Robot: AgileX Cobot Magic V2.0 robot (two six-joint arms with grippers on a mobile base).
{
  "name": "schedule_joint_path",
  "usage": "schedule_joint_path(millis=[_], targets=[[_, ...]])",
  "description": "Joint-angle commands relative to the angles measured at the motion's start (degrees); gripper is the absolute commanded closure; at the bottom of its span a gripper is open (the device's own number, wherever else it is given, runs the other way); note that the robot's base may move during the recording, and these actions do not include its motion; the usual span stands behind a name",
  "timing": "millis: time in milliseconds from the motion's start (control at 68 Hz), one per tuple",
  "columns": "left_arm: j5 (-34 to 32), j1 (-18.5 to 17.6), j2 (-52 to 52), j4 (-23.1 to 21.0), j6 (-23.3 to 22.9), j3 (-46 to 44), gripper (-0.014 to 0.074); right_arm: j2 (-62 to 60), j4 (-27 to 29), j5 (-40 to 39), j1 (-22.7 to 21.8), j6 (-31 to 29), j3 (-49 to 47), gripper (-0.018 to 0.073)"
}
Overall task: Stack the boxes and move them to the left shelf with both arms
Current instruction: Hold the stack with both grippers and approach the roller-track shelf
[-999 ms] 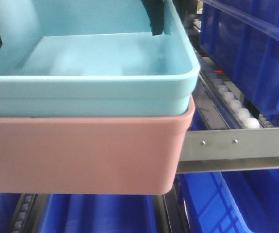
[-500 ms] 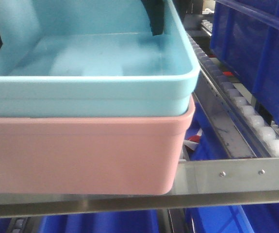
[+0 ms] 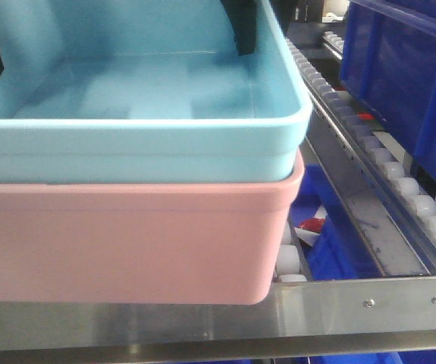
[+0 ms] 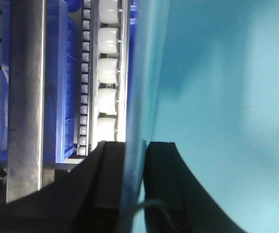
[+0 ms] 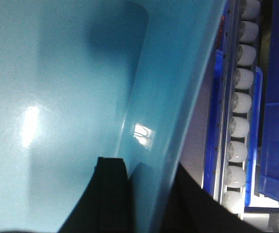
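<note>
Gripping the left wall of the turquoise bin (image 3: 142, 114), the left gripper (image 4: 132, 184) had one black finger (image 4: 110, 179) outside the wall and the other inside, pinched on the plastic. That turquoise bin sat nested in the pink bin (image 3: 134, 243), rim over rim, filling most of the front view. Below the pink bin ran the steel front bar (image 3: 354, 311) of the left shelf (image 3: 377, 227), its white rollers (image 3: 422, 205) receding to the right beside a dark blue bin (image 3: 407, 68). On the right wall of the turquoise bin, the right gripper (image 5: 144, 194) was likewise clamped, a finger on each side of the rim.
</note>
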Motion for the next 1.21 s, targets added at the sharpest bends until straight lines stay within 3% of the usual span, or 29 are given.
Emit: schedule_joint_path(millis=[0, 500, 720, 955, 1190], targets=[[-12.8, -1.8, -1.9, -5.2, -0.8, -2.9, 0.0606, -2.6, 3.4, -12.0, 2.0, -1.0, -2.3, 0.0505], [-13.7, -1.8, -1.9, -4.1, -0.7, -2.9, 0.0606, -2.6, 3.4, -13.2, 2.0, -1.0, -2.3, 0.0505], [-14.0, -1.5, -1.9, 1.8, -0.7, -2.9, 0.0606, -2.7, 3.3, -13.5, 2.0, -1.1, -2.3, 0.0505], [-15.5, 2.0, -1.9, 3.1, 0.0, -2.9, 0.0606, -2.7, 3.0, -13.7, 1.4, -4.1, -2.3, 0.0505], [-18.4, 3.6, -1.9, 3.0, 1.3, -2.9, 0.0606, -2.7, 3.1, -16.6, -2.6, -7.0, -2.3, 0.0505]])
